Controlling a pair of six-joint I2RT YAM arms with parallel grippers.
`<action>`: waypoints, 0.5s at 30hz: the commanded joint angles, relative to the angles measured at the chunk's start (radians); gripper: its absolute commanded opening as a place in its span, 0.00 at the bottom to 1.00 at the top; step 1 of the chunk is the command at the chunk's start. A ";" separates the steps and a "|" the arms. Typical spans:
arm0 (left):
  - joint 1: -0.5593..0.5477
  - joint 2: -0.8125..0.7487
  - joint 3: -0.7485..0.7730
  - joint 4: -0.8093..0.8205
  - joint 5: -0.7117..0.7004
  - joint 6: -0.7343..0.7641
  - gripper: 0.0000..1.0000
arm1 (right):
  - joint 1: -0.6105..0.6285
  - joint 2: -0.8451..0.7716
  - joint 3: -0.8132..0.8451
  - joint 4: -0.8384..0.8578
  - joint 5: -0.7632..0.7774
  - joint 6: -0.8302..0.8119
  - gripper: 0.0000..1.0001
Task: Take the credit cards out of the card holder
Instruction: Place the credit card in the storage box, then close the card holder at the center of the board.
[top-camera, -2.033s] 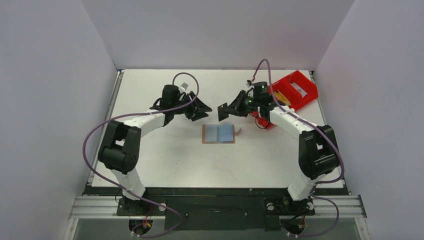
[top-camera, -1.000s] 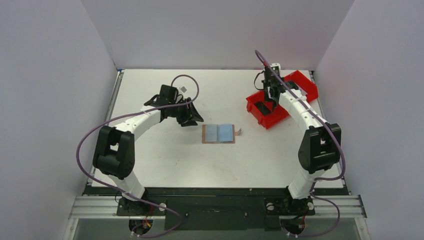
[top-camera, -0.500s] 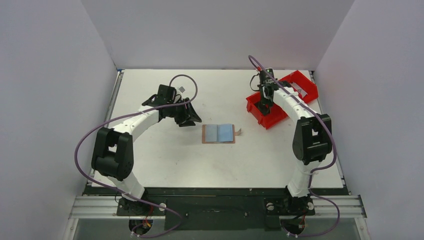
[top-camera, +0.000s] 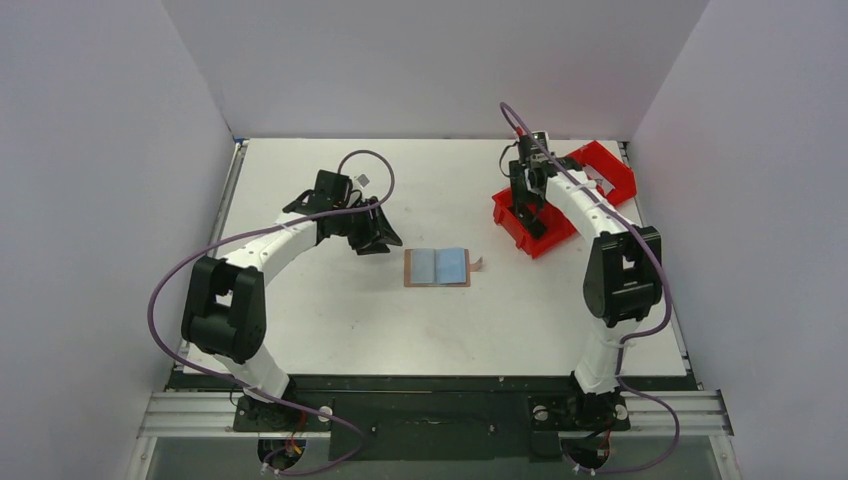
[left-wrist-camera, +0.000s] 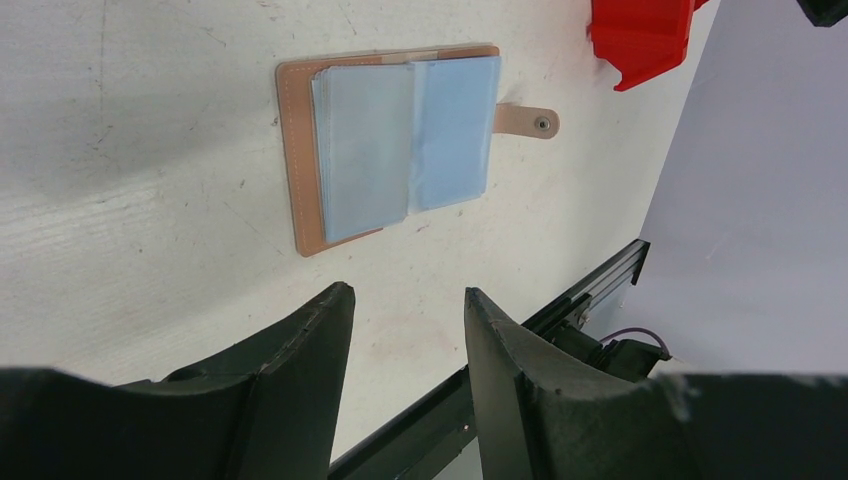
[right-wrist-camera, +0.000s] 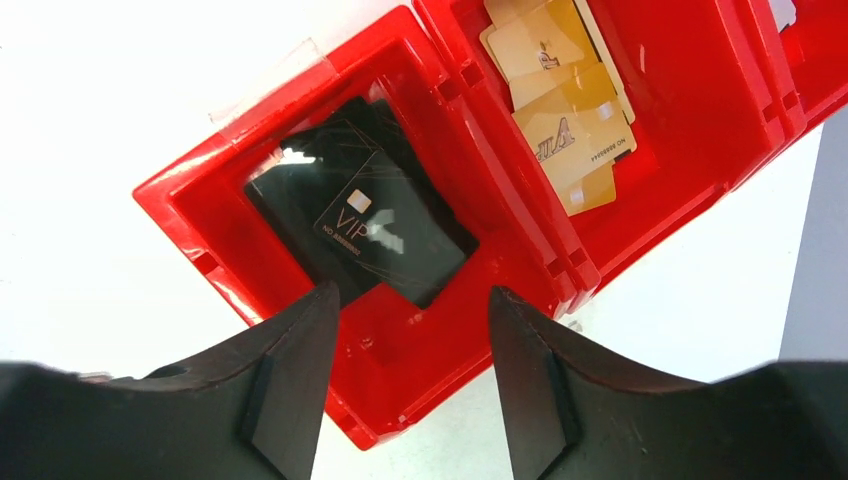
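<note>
Progress: black cards (right-wrist-camera: 365, 225) and gold cards (right-wrist-camera: 560, 110) are seen in separate tray (right-wrist-camera: 480, 140) compartments | card holder (left-wrist-camera: 390, 140) is laid open mid-table, well apart from tray; remaining cards cannot be told | right gripper (right-wrist-camera: 412, 298) is spread, empty, above black cards | left gripper (left-wrist-camera: 400, 300) is parted, empty, near card holder.

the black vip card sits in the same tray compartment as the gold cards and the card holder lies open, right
No: the right wrist view shows the black VIP card in a separate compartment of the red tray from the gold cards. The card holder is open.
</note>
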 joint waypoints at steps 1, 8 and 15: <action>0.004 -0.045 -0.008 0.003 -0.008 0.017 0.42 | 0.015 -0.080 0.055 -0.005 -0.009 0.056 0.53; 0.004 -0.048 -0.027 0.009 -0.024 0.010 0.43 | 0.064 -0.152 0.068 -0.063 -0.049 0.131 0.56; 0.004 -0.031 -0.049 0.027 -0.048 0.008 0.43 | 0.224 -0.214 -0.066 -0.015 -0.098 0.286 0.56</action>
